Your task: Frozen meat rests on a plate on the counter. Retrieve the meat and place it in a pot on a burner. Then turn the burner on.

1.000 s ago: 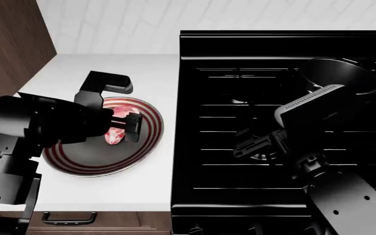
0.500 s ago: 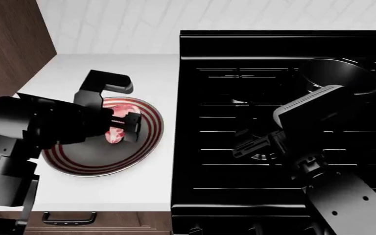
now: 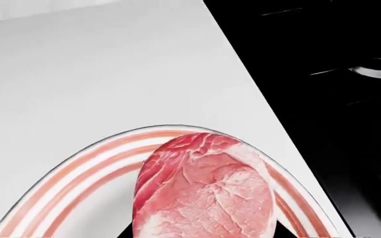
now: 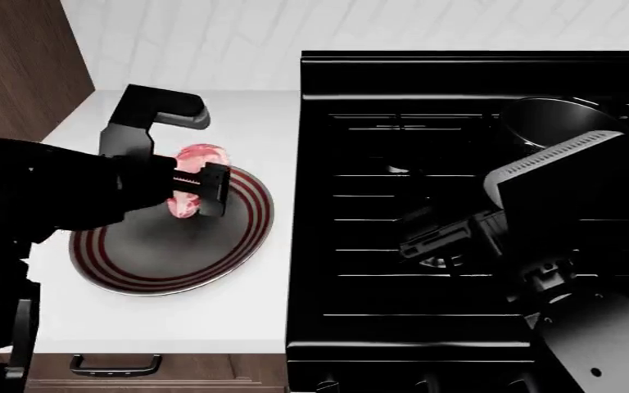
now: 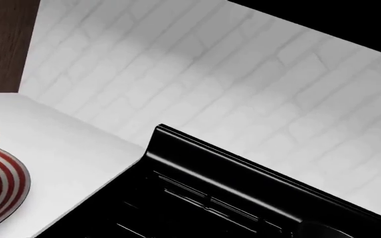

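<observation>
I am holding the meat clamped in the left gripper above the plate. I cannot tell the right gripper's jaw state.

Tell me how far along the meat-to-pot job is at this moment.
Done: the left gripper has closed on the meat and holds it above the plate, clear of its dark centre. In hand: lifting it straight up above the plate. Left: the pot on the back right burner holds no meat yet, and nothing shows the burner on. The right gripper hangs over the grates, empty.
</observation>
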Controlling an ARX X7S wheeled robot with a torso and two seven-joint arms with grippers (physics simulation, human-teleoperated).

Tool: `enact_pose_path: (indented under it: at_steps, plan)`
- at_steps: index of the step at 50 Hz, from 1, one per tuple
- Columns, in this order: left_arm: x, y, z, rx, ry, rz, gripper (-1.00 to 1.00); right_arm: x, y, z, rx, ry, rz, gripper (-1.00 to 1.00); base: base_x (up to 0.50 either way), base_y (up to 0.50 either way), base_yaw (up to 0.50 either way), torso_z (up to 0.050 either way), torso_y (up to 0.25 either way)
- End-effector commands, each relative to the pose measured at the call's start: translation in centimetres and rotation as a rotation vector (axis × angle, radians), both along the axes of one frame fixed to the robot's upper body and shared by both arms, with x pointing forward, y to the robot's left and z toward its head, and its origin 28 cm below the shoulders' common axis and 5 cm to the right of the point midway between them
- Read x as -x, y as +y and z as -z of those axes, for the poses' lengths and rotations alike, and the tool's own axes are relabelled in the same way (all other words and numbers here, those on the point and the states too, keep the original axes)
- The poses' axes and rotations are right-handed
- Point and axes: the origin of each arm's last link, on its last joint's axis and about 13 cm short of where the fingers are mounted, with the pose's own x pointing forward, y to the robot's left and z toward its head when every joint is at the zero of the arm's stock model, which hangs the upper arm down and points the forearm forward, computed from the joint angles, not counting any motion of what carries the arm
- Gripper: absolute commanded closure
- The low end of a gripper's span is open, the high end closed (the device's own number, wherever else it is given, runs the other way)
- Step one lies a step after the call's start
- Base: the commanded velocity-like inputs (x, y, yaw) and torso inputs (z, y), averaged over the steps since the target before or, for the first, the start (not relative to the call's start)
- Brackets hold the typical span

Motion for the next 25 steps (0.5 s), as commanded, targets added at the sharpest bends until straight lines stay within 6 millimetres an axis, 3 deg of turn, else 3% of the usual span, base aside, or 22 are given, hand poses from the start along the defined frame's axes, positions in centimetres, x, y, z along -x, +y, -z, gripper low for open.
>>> enact_pose_path:
  at_steps: [1, 15, 25]
  plan:
    - [2.2, 0.0, -3.5, 0.030, -0.128, 0.018, 1.00, 1.5, -0.2, -1.5, -0.037, -0.037, -0.001, -1.00, 0.00, 0.00, 0.00, 0.000, 0.000]
    - [3.6, -0.2, -5.4, 0.049, -0.199, 0.044, 1.00, 3.1, -0.6, -2.6, -0.087, -0.060, 0.007, -1.00, 0.00, 0.00, 0.00, 0.000, 0.000]
    - [3.5, -0.3, -6.2, 0.050, -0.226, 0.051, 1.00, 3.2, -0.7, -2.7, -0.088, -0.057, 0.017, -1.00, 0.00, -0.48, 0.00, 0.000, 0.001]
